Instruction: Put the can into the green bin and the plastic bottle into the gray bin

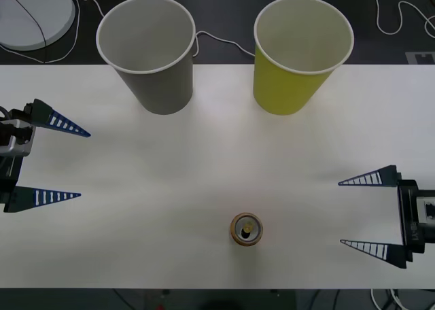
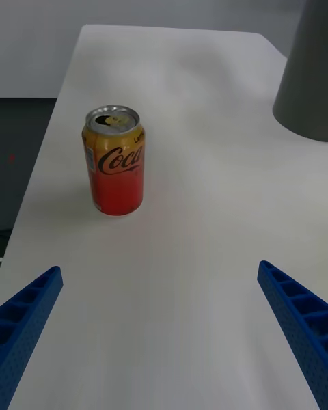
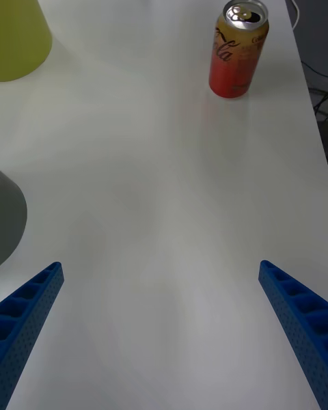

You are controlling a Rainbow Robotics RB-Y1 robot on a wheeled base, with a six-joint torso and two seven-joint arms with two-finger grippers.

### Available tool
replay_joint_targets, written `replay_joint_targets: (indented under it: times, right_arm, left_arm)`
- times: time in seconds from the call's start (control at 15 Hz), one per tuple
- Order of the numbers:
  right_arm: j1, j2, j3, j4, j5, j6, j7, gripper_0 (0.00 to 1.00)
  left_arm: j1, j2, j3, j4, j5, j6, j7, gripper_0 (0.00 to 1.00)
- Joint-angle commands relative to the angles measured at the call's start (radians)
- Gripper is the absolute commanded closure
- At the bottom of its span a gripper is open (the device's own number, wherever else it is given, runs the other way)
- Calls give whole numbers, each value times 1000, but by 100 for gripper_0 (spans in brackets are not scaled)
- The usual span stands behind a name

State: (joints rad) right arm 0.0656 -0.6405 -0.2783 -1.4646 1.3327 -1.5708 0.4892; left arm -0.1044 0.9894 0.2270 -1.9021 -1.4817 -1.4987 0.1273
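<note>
We see the can (image 1: 246,229) upright on the surface (image 1: 217,167), nearer us than the green bin (image 1: 299,55) and gray bin (image 1: 148,52). Right gripper (image 1: 367,211) and left gripper (image 1: 58,162) flank it, jaws wide, ready to approach.

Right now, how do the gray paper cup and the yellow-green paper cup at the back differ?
The gray paper cup is gray outside; the yellow-green paper cup is yellow-green. The gray one stands toward the robot's left, the yellow-green one toward its right, nearer the orange-and-red can. Both stand upright, have white rims and pale insides, look empty and look alike in size.
</note>
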Motion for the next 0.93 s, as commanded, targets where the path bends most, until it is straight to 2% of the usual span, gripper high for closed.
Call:
replay_joint_targets:
  times: [0.07, 0.47, 0.8, 0.93]
  right_arm:
    - [-27, 33, 13, 96, -7, 0, 92, 0]
    - [-99, 87, 79, 285, -29, 0, 206, 0]
    - [-116, 113, 188, 351, -89, 0, 238, 0]
    - [-115, 133, 202, 351, -89, 0, 247, 0]
  left_arm:
    - [0, 0, 0, 0, 0, 0, 0, 0]
    - [0, 0, 0, 0, 0, 0, 0, 0]
    - [0, 0, 0, 0, 0, 0, 0, 0]
    - [0, 0, 0, 0, 0, 0, 0, 0]
